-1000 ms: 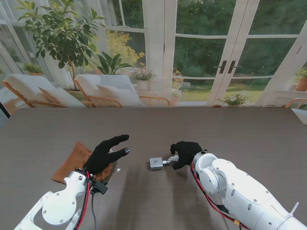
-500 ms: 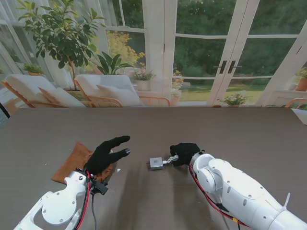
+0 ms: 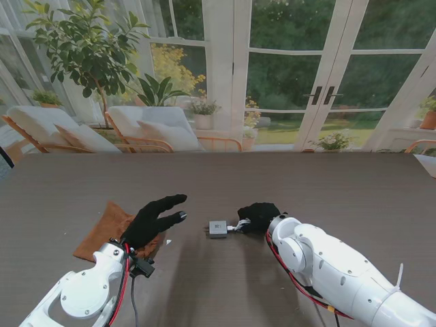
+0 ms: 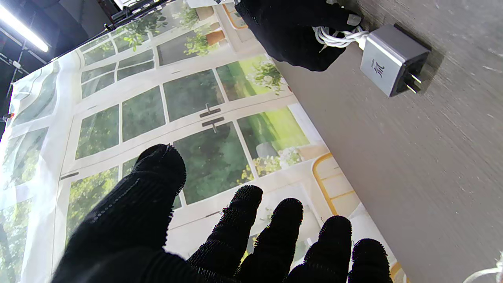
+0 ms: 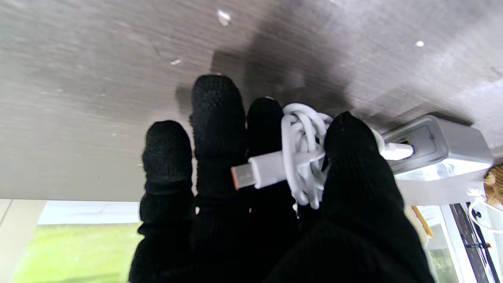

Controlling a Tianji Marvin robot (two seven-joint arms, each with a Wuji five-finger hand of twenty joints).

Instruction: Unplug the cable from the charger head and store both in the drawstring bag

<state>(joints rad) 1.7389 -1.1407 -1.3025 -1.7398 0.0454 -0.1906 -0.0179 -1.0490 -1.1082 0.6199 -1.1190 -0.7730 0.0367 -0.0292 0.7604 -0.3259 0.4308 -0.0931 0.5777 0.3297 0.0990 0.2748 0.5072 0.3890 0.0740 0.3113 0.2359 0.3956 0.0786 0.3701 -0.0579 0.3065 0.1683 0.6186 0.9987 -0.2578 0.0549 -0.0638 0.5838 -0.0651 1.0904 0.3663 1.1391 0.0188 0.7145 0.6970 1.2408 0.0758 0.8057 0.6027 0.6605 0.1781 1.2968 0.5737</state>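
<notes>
A small grey charger head (image 3: 218, 229) lies on the dark table, prongs toward my left; it also shows as the charger head (image 4: 392, 59) and the charger head (image 5: 434, 145). A coiled white cable (image 5: 304, 153) is plugged into it, and my right hand (image 3: 257, 216) is closing on that coil, with the cable (image 4: 338, 36) bunched between thumb and fingers. The cable's free plug (image 5: 257, 173) lies across the inside of the fingers. My left hand (image 3: 155, 216) hovers open over the brown drawstring bag (image 3: 102, 230), fingers spread toward the charger.
The bag's white drawstring (image 4: 487, 271) trails on the table near my left hand. Dark wood table (image 3: 340, 191) stretches wide on all sides. Glass doors, chairs and plants stand beyond the far edge.
My right hand, closing on the cable, has slid leftward and slightly away from me, pushing the charger head a little to the left. The left hand has barely moved.
</notes>
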